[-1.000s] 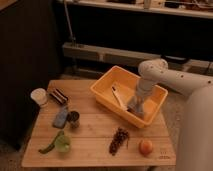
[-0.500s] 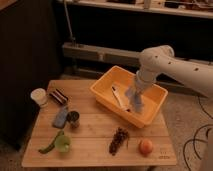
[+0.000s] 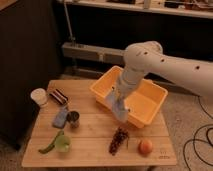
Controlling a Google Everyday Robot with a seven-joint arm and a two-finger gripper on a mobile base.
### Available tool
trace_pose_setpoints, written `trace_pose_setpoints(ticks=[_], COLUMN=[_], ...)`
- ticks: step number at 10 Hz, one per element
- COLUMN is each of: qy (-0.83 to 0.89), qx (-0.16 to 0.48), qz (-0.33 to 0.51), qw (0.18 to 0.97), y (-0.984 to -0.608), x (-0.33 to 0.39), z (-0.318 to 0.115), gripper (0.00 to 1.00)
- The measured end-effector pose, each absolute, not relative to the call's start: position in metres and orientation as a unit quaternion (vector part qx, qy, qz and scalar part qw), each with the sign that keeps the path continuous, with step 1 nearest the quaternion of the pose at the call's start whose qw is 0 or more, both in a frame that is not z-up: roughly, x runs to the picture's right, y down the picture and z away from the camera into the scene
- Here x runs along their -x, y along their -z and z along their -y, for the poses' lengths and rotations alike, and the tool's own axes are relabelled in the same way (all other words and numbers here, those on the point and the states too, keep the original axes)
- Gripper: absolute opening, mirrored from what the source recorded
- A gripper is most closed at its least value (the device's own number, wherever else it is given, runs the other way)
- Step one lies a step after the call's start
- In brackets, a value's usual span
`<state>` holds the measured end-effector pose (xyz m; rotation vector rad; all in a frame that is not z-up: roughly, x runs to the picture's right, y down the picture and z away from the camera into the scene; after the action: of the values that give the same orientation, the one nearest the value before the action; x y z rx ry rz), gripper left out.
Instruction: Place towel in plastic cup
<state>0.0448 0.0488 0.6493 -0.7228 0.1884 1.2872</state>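
"Towel [image 3: 118,109] first: where is it?"

"Off the table, hanging from the gripper [image 3: 119,98]. It is a pale blue cloth, and it dangles in a loose fold in front of the near left wall of the yellow bin [image 3: 150,89], left as the camera sees it."

"So the claw is holding it?"

"Yes, it is closed on the cloth's upper end. The lower end hangs free above the wooden table [image 3: 95,134], close to the bin's corner. Whether it brushes the wall I cannot tell."

"And the arm?"

"The white arm [image 3: 167,62] comes in from the right, bends at a thick rounded joint above the bin's far side, and slopes down and leftward to the gripper, which sits over the bin's near left edge."

"Where is the plastic cup?"

"The plastic cup [image 3: 39,96] stands upright near the table's far left corner. It is white and well apart from the towel. Just beside it, on its right, lies a dark striped packet [image 3: 59,95]."

"What else is on the table?"

"Nearer the front is a small blue pouch [image 3: 60,118], with a dark can [image 3: 73,119] just beside it on the right. At the front left lies something green [image 3: 57,144], too blurred to name. In front of the bin are a dark bunch of grapes [image 3: 119,141] and, to its right, an orange fruit [image 3: 145,146], near each other but apart."

"And off the table?"

"A black cable [image 3: 200,137] loops on the speckled floor at the right."
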Motion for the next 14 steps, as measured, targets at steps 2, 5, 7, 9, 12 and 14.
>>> trace_pose_setpoints(ticks=[2, 5, 7, 9, 12, 14], qy=[-0.542, -0.454, -0.387, -0.317, -0.295, -0.295], qx=[0.373, 0.439, 0.477, 0.495, 0.495, 0.496], qz=[-0.068, -0.034, -0.003, 0.035, 0.051, 0.051], qw=[0.75, 0.774, 0.789, 0.808, 0.815, 0.815], y=[-0.63, -0.592, -0.573, -0.569, -0.57, -0.57], x=[-0.003, 0.051, 0.084, 0.109, 0.117, 0.118], z=[-0.074, -0.113, -0.133, -0.15, -0.155, -0.155], gripper=[0.0, 0.0, 0.0, 0.0, 0.0, 0.0])
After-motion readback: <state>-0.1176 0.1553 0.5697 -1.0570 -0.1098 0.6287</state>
